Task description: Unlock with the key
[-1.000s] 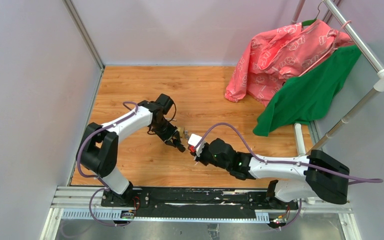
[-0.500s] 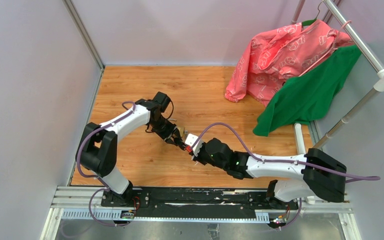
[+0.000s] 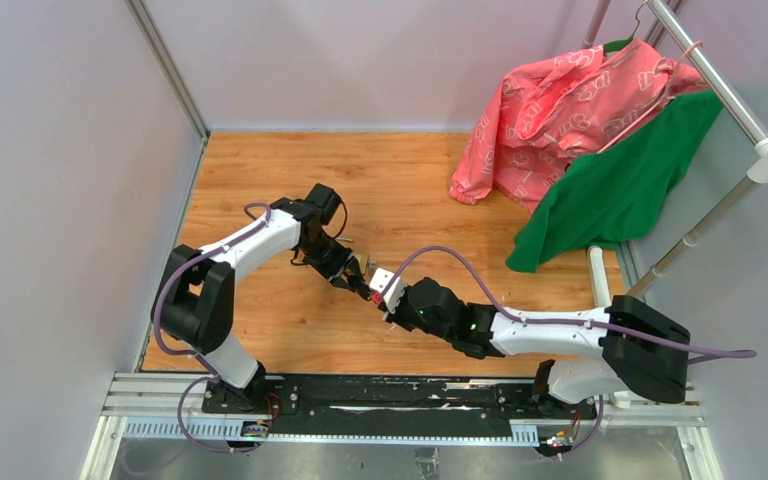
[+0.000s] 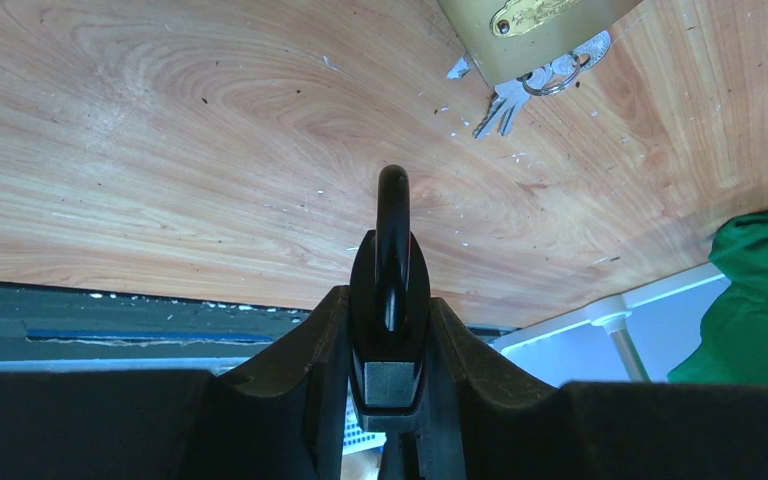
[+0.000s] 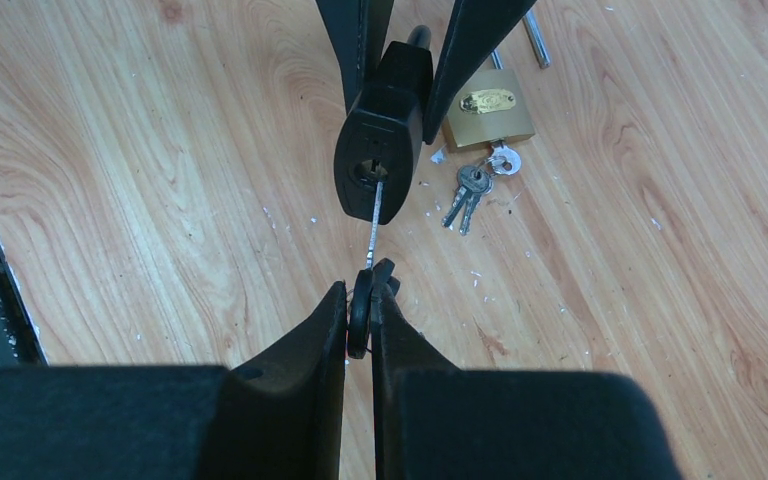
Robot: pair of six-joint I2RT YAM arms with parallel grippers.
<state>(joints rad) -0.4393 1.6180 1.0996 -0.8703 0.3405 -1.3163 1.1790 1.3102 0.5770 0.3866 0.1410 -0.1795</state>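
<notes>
Left gripper (image 4: 388, 305) clamps a black padlock (image 5: 380, 135) above mid-table. Right gripper (image 5: 360, 305), closed on the key (image 5: 372, 230), has the blade tip at the keyhole, twelve o'clock ahead. Full insertion and turning appear left to do.

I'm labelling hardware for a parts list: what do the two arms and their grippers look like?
Both arms have white links with black joints and bases: left arm, right arm. A purple cable loops along each. The right arm shows a small green light. The left gripper and right gripper have matte black tapered fingers.
</notes>
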